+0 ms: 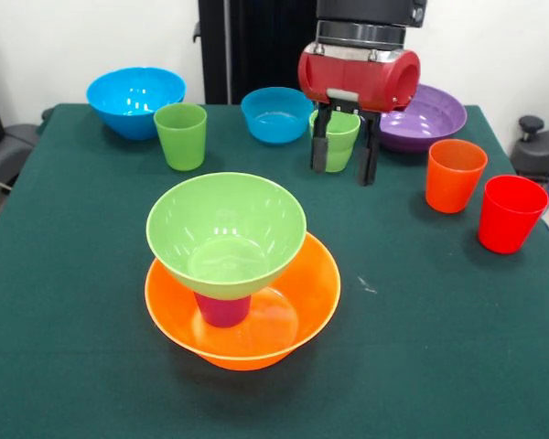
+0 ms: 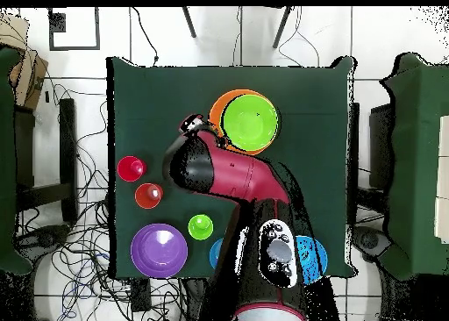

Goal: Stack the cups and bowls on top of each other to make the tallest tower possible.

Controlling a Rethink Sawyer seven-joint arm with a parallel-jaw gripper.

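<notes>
The tower stands at the table's middle: a big orange bowl (image 1: 304,294) (image 2: 217,113) holds an upside-down magenta cup (image 1: 223,309), and a lime green bowl (image 1: 226,229) (image 2: 250,120) rests on that cup. My gripper (image 1: 344,169) hangs open high above the cloth, nothing between its fingers. Right behind it a green cup (image 1: 339,135) (image 2: 200,225) stands on the table, apart from the gripper. A second green cup (image 1: 180,135) stands to the left. An orange cup (image 1: 455,174) (image 2: 148,195) and a red cup (image 1: 511,213) (image 2: 131,168) stand at the right.
A purple bowl (image 1: 432,115) (image 2: 159,249), a smaller blue bowl (image 1: 276,114) and a large blue bowl (image 1: 135,99) (image 2: 309,254) line the far edge. In the overhead view the arm (image 2: 228,177) covers the table's middle. Chairs flank the table.
</notes>
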